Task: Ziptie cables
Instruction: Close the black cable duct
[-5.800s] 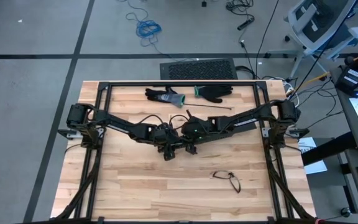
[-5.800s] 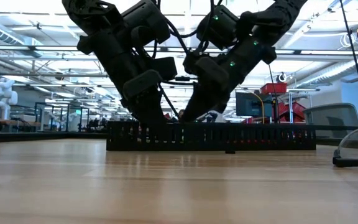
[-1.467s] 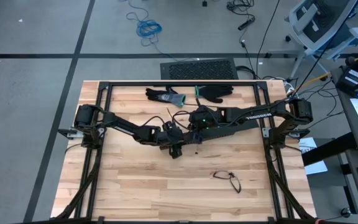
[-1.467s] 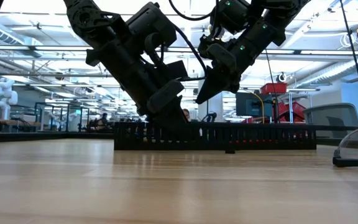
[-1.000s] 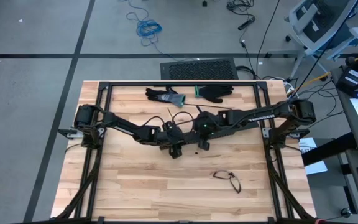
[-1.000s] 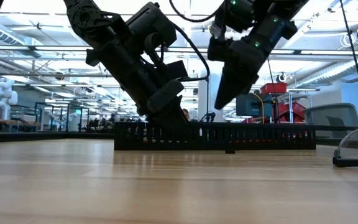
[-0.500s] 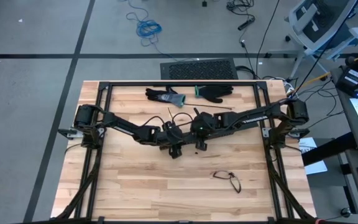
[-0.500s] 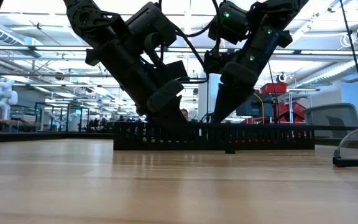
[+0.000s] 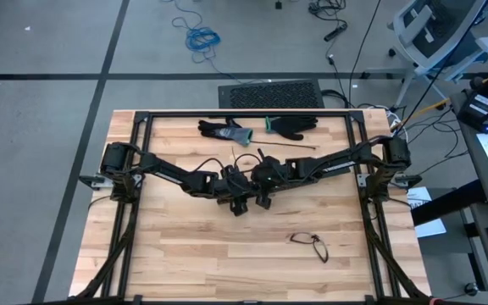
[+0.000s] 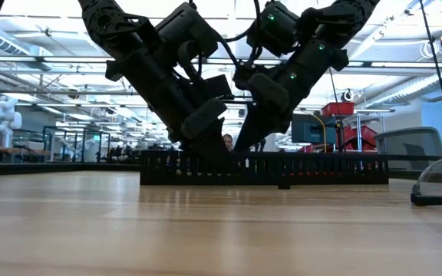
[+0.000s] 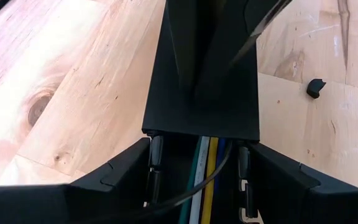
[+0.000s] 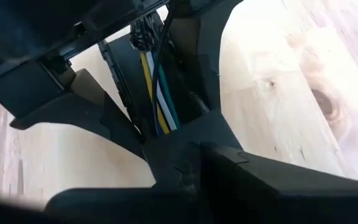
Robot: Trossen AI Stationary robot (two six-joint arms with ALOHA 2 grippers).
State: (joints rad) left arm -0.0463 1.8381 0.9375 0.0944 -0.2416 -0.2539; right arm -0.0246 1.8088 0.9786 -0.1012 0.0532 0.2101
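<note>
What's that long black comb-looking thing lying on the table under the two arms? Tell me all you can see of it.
The duct is a long, straight, black channel that looks like plastic, its side wall cut into many narrow upright slots. It lies flat on the wooden table, about mid-table. Inside it run the cables: thin green, white, yellow and blue wires lying lengthwise. The left gripper straddles it, one finger on each outer wall. The right gripper is down at it right beside the left one.

No readable text, label, brand, number or sign appears in any view. The right arm [image 9: 337,160], right of centre in the overhead picture, carries pale lettering along its side, but it is too small to make out.
</note>
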